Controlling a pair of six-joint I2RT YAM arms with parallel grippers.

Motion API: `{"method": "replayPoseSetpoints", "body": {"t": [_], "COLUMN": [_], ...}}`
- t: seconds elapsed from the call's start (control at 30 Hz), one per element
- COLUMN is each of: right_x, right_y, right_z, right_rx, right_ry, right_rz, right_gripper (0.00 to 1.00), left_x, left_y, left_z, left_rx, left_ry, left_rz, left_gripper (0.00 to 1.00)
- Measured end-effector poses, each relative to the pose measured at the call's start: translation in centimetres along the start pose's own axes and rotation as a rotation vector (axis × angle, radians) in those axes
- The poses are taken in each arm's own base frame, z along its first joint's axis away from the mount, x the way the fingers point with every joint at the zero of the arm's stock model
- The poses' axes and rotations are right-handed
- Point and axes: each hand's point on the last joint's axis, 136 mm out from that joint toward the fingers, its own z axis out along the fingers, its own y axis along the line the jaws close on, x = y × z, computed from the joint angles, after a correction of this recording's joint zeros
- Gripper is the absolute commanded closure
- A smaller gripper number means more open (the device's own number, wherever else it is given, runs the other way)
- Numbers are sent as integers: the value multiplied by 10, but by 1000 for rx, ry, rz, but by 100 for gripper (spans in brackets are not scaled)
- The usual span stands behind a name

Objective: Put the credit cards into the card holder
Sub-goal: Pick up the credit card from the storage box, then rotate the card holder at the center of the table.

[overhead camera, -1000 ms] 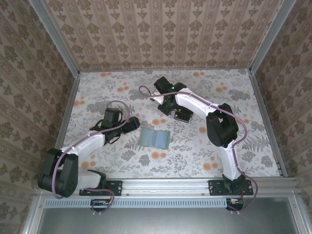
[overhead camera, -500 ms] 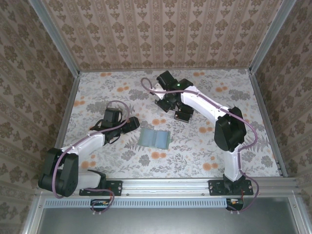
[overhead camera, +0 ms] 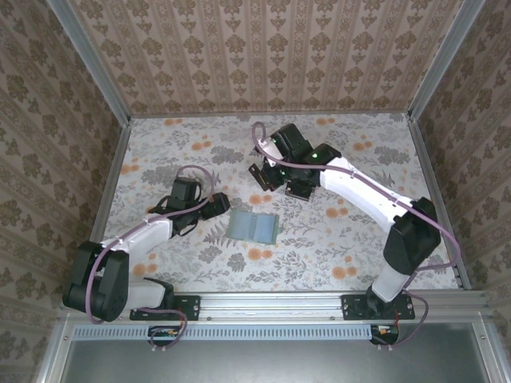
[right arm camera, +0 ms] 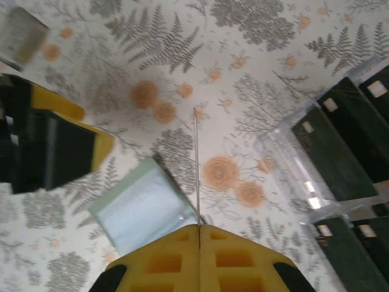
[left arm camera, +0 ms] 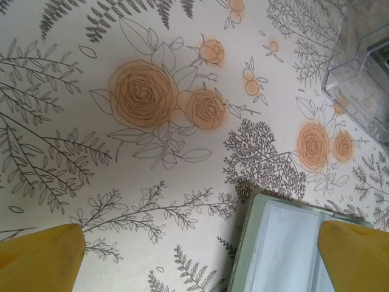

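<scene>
The right fingers (right arm camera: 159,258) pinched a card (right arm camera: 197,170) edge-on near the holder (right arm camera: 143,207), which lay open on the table (overhead camera: 359,247). The left fingers (left arm camera: 42,258), spread wide at its edge, would best pin it while the card was tilted flat into a pocket.

The table (overhead camera: 160,152) is covered edge to edge with a pale print of grey ferns, leafy sprigs and orange roses, seen close in both wrist views, and soft, even light leaves only faint shadows on it. Three walls (overhead camera: 271,56) papered in tan and cream damask stripes rise from its far, left and right edges, with slanting aluminium posts (overhead camera: 88,60) at the two far corners. Along the near edge runs a slotted aluminium rail (overhead camera: 271,304), and below that lies a flat grey panel (overhead camera: 271,359).
</scene>
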Motion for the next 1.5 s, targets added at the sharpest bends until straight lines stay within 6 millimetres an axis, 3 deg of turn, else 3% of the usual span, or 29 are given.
{"method": "replayPoseSetpoints", "body": {"t": [0.2,0.43,0.73,0.97,1.07,1.23,1.5], "right_x": [31,72,106,102,106,120,126], "right_y": [18,22,24,13,0,-18,-26], "right_z": [2,11,21,-1,-10,-15,-17], "right_rx": [-50,-70,-63,-43,-20,19,34], "right_ry": [-25,-19,7,-62,-88,-89,-90], "right_rz": [175,384,506,529,563,602,620], "right_gripper": [100,100,100,100,100,100,100], "left_x": [19,36,58,66,67,68,78], "left_y": [-5,-7,-18,-29,-30,-32,-46], "left_z": [4,2,4,14,18,20,20], "left_rx": [5,-7,15,38,30,13,32], "left_ry": [42,57,89,103,103,95,99], "left_rz": [34,83,131,128,128,128,144], "left_gripper": [0,0,0,0,0,0,0]}}
